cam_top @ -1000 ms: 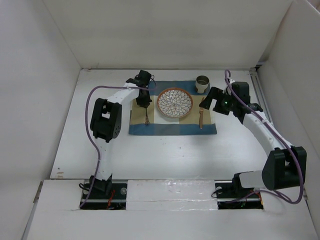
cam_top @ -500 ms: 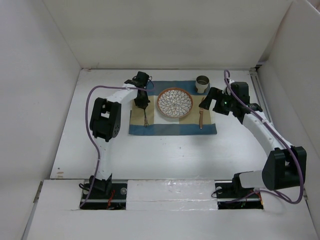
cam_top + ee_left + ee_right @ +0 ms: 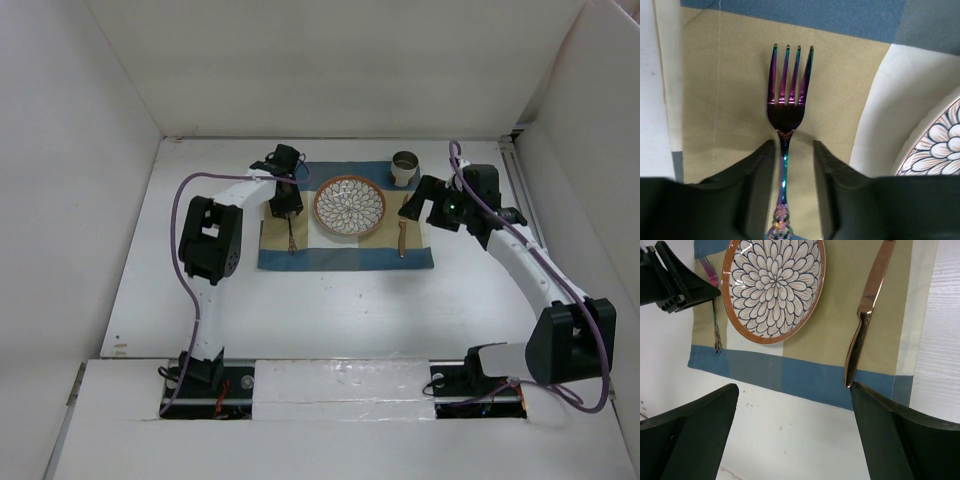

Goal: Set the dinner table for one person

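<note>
Any maker's marks on the cutlery or the cup (image 3: 405, 166) are too small to read; the only pattern that shows clearly is the petal design on the orange-rimmed plate (image 3: 773, 286).

The left gripper (image 3: 792, 143) has its jaws at a narrow opening, one dark finger (image 3: 759, 170) on either side of the neck of the iridescent fork (image 3: 787, 97). A slip of tan cloth shows on both sides, so neither pad presses the metal. The fork lies flat on the checked mat (image 3: 345, 256) at 9 o'clock from the plate, tines toward 12. The right gripper (image 3: 794, 386) is spread wide and holds nothing (its fingers frame the near edge of the mat from above). It hangs near the copper-coloured knife (image 3: 865, 315), which lies at 3 o'clock from the plate, lengthways from 12 to 6.

The dinner table (image 3: 330, 310) carries the mat toward 12 o'clock of its middle, with the cup at about 1 o'clock from the plate; it stands on the cloth. From above, the left gripper hides the fork's tines. In the left wrist view the handle's end and most of the plate are cut off, and the right wrist view crops the knife's far end
</note>
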`<state>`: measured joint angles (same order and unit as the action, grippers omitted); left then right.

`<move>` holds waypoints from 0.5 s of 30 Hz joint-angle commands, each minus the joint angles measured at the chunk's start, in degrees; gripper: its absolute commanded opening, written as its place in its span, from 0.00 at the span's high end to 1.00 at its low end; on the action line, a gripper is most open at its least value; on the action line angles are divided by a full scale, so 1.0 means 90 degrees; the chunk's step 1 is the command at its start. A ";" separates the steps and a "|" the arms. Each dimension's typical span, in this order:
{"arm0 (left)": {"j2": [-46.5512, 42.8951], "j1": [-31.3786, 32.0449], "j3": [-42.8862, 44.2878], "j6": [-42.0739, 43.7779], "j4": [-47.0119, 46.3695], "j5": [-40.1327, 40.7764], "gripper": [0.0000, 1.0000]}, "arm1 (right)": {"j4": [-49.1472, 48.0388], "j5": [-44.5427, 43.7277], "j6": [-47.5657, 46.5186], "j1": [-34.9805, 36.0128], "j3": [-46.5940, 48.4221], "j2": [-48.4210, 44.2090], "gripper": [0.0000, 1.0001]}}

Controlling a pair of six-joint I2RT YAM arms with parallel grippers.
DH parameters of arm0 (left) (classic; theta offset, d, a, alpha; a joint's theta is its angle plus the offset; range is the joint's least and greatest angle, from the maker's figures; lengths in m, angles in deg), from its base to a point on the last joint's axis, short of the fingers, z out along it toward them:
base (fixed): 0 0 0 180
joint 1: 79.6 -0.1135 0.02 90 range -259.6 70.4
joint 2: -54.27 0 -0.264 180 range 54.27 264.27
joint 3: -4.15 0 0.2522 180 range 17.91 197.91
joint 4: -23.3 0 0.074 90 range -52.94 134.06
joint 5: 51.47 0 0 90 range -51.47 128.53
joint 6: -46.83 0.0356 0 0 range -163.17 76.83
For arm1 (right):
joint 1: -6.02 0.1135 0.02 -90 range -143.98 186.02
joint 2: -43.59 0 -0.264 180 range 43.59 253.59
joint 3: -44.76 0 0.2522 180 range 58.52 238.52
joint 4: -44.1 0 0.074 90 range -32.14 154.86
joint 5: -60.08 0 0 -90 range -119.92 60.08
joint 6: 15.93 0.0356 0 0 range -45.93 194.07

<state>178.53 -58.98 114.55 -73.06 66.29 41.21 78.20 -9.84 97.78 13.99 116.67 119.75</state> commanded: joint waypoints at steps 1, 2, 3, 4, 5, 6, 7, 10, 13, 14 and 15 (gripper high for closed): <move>-0.0389 -0.0045 -0.0239 -0.0068 0.0258 0.0171 0.63 | 0.0045 -0.0082 -0.0104 0.0052 0.0316 -0.0366 0.00; -0.0467 -0.0045 -0.0240 -0.0068 0.0258 0.0171 0.60 | 0.0122 -0.0082 -0.0104 0.0052 0.0316 -0.0367 0.00; -0.0468 -0.0045 -0.0240 -0.0068 0.0258 0.0171 0.57 | 0.0123 -0.0082 -0.0104 0.0052 0.0316 -0.0434 0.00; -0.0564 -0.0045 -0.0240 -0.0068 0.0258 0.0171 0.55 | 0.0181 -0.0140 -0.0104 0.0052 0.0384 -0.0512 0.00; -0.0662 -0.0045 -0.0240 -0.0068 0.0258 0.0171 0.55 | 0.0182 -0.0141 -0.0104 0.0052 0.0385 -0.0513 0.00; -0.0721 -0.0045 -0.0240 -0.0068 0.0258 0.0171 0.52 | 0.0249 -0.0141 -0.0162 0.0052 0.0385 -0.0600 0.00; -0.0722 -0.0045 -0.0240 -0.0068 0.0316 0.0229 0.50 | 0.0250 -0.0199 -0.0163 0.0052 0.0443 -0.0678 0.00; -0.1082 0.0013 -0.0240 -0.0126 0.0374 0.0298 0.43 | 0.0367 -0.0267 -0.0163 0.0052 0.0511 -0.0844 0.00; -0.1541 0.0013 -0.0240 -0.0184 0.0375 0.0483 0.24 | 0.0650 -0.0472 -0.0163 0.0052 0.0686 -0.1098 0.00; -0.1832 0.0013 -0.0307 -0.0185 0.0433 0.0696 0.00 | 0.0882 -0.0676 -0.0231 0.0052 0.0745 -0.1196 0.00; -0.1999 0.0013 -0.0308 -0.0185 0.0501 0.0815 0.00 | 0.1049 -0.0852 -0.0231 0.0052 0.0823 -0.1313 0.00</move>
<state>169.90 -59.07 111.99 -74.13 69.02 44.33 84.12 -12.99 96.93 13.99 119.79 111.60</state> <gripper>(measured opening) 0.960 0.999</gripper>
